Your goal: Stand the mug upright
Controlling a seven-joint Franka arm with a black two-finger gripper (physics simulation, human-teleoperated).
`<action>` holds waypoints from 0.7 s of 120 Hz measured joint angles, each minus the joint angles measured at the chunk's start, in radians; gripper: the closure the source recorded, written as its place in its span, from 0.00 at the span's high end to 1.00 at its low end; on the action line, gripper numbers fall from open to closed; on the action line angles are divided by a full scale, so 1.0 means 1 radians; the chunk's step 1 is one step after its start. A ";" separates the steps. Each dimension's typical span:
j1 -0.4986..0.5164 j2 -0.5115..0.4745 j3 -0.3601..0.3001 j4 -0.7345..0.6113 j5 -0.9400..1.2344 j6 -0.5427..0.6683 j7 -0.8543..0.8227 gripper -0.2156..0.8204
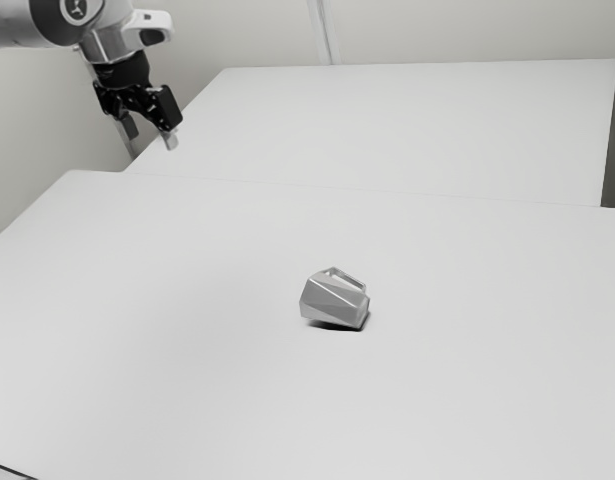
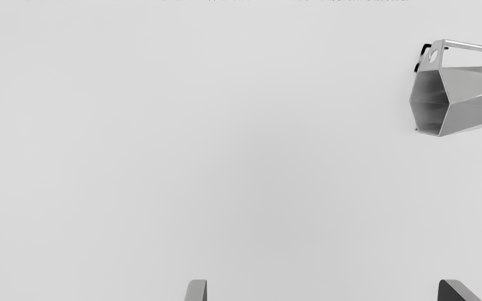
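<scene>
Gripper [image 1: 151,135] is nearest the wrist camera, fingers [image 2: 196,290] spread wide apart. Mug [image 1: 333,300] is on its side on the white table [image 1: 187,350], not upright. Wrist view has it beyond the fingertips, off to one side of the gap, hollow mouth [image 2: 431,100] visible, angular handle [image 2: 471,45] along one side of the body. Hand is well apart from it, up in the exterior view's upper left, at the end of the arm [image 1: 107,40]. Second white surface [image 1: 437,130] sits behind the table, pale wall [image 1: 487,30] beyond.
</scene>
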 joint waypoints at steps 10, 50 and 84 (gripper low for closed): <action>-0.017 -0.005 -0.001 0.001 -0.003 0.000 -0.002 0.79; -0.011 -0.034 0.009 -0.046 -0.025 -0.006 -0.043 0.79; -0.005 -0.092 0.087 -0.255 -0.158 0.045 -0.081 0.79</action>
